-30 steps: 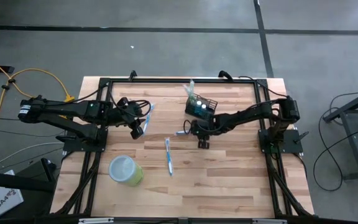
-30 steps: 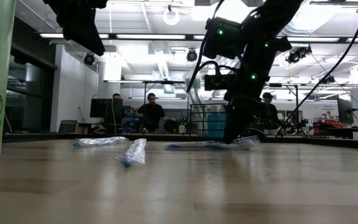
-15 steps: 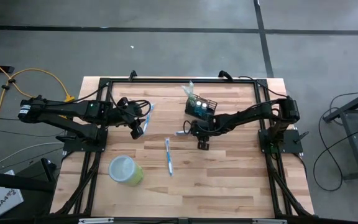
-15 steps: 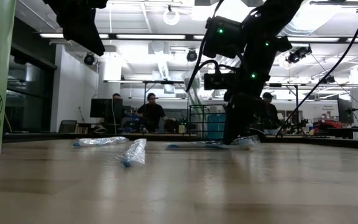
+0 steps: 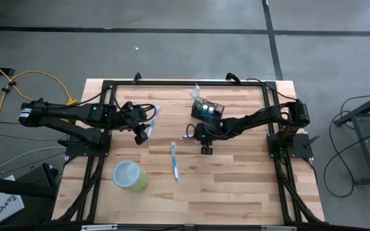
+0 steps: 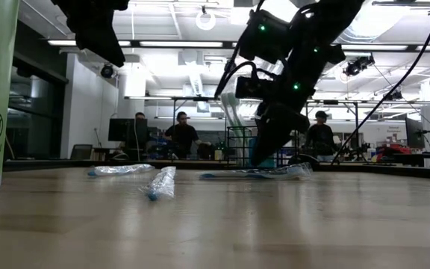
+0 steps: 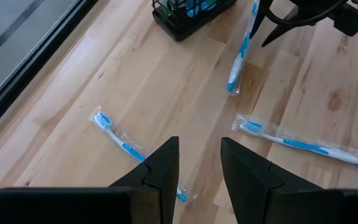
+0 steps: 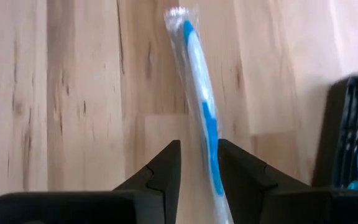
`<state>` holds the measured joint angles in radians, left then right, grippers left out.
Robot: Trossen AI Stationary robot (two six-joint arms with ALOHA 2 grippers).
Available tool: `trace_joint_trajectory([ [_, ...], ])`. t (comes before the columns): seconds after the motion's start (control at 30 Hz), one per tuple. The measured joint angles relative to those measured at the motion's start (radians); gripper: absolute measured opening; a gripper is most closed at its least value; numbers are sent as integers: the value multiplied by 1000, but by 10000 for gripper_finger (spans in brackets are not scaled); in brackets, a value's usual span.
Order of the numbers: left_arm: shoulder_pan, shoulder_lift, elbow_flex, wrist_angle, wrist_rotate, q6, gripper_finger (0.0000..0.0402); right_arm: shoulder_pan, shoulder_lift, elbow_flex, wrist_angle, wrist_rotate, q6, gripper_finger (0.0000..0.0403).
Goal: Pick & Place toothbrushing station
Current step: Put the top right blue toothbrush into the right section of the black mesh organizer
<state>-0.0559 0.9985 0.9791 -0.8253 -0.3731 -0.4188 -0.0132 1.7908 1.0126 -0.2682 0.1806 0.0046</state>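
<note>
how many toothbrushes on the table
3 toothbrushes: one by the left gripper, one mid-table, one beside the right gripper. The basket may hide more.

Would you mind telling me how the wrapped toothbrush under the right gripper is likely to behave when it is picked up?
The toothbrush looks long and thin, so probably light and fairly stiff. Its clear wrapper seems loose and glossy, so the right gripper may slip on it. Gripped near one end, it would likely tilt.
</note>
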Motion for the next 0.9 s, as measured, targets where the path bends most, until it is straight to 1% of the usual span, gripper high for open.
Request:
trace_joint_trajectory([
  [0.1,0,0,0,0,1,0,113,0,0,0,43,-8,-48,97],
  [0.3,0,0,0,0,2,0,113,0,0,0,114,-81,-140,97],
  [0.47,0,0,0,0,3,0,113,0,6,0,154,-109,-187,97],
  [0.67,0,0,0,5,3,0,113,-11,61,15,213,-103,-219,97],
  [0.73,0,0,0,7,4,0,113,-21,83,20,193,-101,-221,97],
  [0.9,-1,0,-1,7,8,1,113,-49,129,32,214,-75,-218,97],
])
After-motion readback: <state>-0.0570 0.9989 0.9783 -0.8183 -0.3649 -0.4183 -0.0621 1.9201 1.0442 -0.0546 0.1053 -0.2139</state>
